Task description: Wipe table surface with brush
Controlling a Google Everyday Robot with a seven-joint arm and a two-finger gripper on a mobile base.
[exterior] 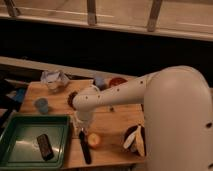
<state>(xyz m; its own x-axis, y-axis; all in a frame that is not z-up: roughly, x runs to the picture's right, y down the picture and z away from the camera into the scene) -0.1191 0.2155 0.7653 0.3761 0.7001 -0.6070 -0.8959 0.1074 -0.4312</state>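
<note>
1. Camera view: places the brush flat on the table surface, at 6 o'clock from the gripper and just beside the right rim of the green tray.
2. Shows the gripper closed, apparently pinching the brush's upper end.
3. Judges the brush light, stiff and slim, with a smooth handle likely to twist in a loose pinch. Best clamped squarely across the handle.
4. Finds a round fruit at 3 o'clock of the handle, close enough to block a rightward sweep.
5. Counts a dark-and-pale object farther toward 3 o'clock, a blue cup at 10 o'clock, and a crumpled bag and red bowl toward 12.
6. Leaves the black block inside the tray, clear of the wiping.
</note>
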